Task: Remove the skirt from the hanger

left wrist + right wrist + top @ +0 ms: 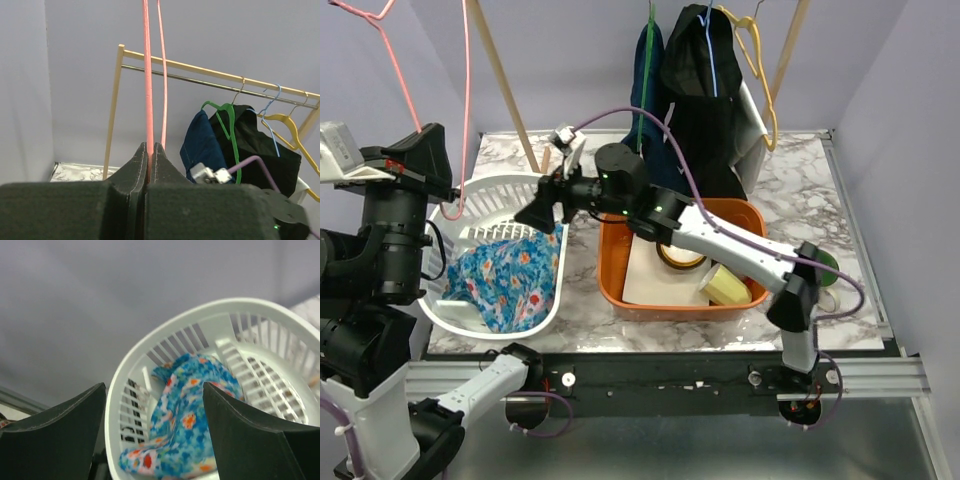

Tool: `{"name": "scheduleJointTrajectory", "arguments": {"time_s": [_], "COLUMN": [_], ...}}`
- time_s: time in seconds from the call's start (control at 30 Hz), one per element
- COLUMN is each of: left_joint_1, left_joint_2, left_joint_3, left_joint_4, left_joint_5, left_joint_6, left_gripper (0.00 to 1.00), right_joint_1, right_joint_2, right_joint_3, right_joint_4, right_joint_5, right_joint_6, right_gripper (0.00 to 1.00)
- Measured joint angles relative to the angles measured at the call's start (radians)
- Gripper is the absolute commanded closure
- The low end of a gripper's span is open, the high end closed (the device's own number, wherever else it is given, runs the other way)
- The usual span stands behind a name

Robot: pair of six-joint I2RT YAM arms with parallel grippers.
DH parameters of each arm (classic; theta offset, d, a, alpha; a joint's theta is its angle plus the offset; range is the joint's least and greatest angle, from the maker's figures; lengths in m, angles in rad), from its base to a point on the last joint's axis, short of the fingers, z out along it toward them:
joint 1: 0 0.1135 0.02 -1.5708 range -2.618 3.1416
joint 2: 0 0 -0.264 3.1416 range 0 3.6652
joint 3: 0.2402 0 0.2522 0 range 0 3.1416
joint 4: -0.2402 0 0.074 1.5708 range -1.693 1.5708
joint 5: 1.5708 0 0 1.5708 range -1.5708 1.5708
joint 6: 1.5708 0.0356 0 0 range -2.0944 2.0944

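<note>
Left gripper [149, 150]: fingers [131, 167] clenched on the pink wire of the hanger [147, 75], pads pressed together with the wire between them. The wire rises steeply out of the grasp, and a second, thinner pink strand runs up just beside it.

Right gripper [154, 390]: fingers [60, 427] released and spread wide, nothing between them. In the top view we note it hovering over the right rim of the basket [165, 335], pointing left.

Skirt [182, 422]: blue floral, crumpled in the white basket, off the hanger, apart from both grippers.

The basket stands on the marble table [860, 300], just left of an orange bin [610, 292] that holds a tape roll [680, 257], a cup [725, 285] and a white sheet [645, 275]. Behind the bin, dark garments [705, 110] hang from a rack [210, 82].
</note>
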Motion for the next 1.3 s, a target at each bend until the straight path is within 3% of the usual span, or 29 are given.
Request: {"name": "scheduleJointTrajectory", "arguments": {"time_s": [0.13, 0.3, 0.4, 0.43, 0.5, 0.63, 0.83, 1.03, 1.3], "left_joint_1": [0.0, 0.0, 0.0, 0.0, 0.0, 0.0, 0.0, 0.0, 0.0], "left_joint_2": [-0.003, 0.016, 0.023, 0.023, 0.019, -0.004, 0.047, 0.272, 0.385], "left_joint_3": [-0.057, -0.135, -0.185, -0.185, -0.21, -0.244, -0.24, -0.189, -0.161], "left_joint_4": [0.018, -0.011, -0.091, -0.091, -0.13, -0.173, -0.19, -0.182, -0.099], "left_joint_5": [-0.027, -0.032, -0.031, -0.031, -0.027, -0.022, -0.014, 0.026, 0.04], "left_joint_6": [0.009, -0.006, -0.029, -0.029, -0.036, -0.036, -0.019, 0.006, 0.086], "left_gripper": [1.0, 1.0, 1.0, 1.0, 1.0, 1.0, 1.0, 1.0, 1.0], "right_joint_1": [-0.002, 0.003, 0.003, 0.002, 0.003, 0.003, 0.003, 0.003, 0.003], "right_joint_2": [-0.166, -0.294, -0.367, -0.414, -0.487, -0.62, -0.725, -0.777, -0.982], "right_joint_3": [-0.187, -0.384, -0.467, -0.514, -0.555, -0.584, -0.578, -0.581, -0.75], "right_joint_4": [-0.047, -0.068, -0.074, -0.076, -0.076, -0.071, -0.071, -0.097, 0.015], "right_joint_5": [0.035, 0.052, 0.054, 0.058, 0.066, 0.099, 0.143, 0.181, 0.185], "right_joint_6": [-0.039, -0.058, -0.063, -0.071, -0.075, -0.084, -0.071, -0.066, -0.019], "right_gripper": [0.39, 0.43, 0.38, 0.26, 0.12, 0.0, 0.0, 0.0, 0.0]}}
